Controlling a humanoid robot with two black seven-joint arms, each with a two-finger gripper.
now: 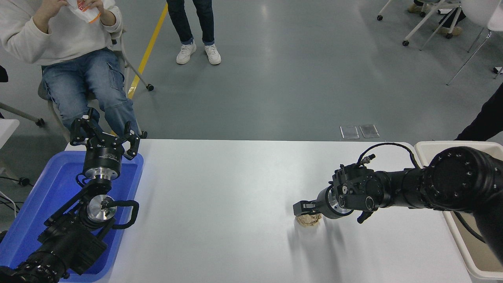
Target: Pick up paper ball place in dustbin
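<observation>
The paper ball (309, 220), a crumpled tan wad, lies on the white table (220, 188) right of centre. My right gripper (303, 207) is down on top of it, reaching in from the right and covering the ball's upper part; this angle hides how the gripper stands on the ball. The dustbin (459, 251), cream-beige with a rounded rim, stands off the table's right end, partly behind my right arm. My left gripper (104, 135) is parked open above the blue tray at the lower left.
A blue tray (43, 196) sits at the table's left end under my left arm. A person in jeans (86, 78) sits beyond the far left corner, another stands behind, and a dark sleeve (485, 122) shows at the right edge.
</observation>
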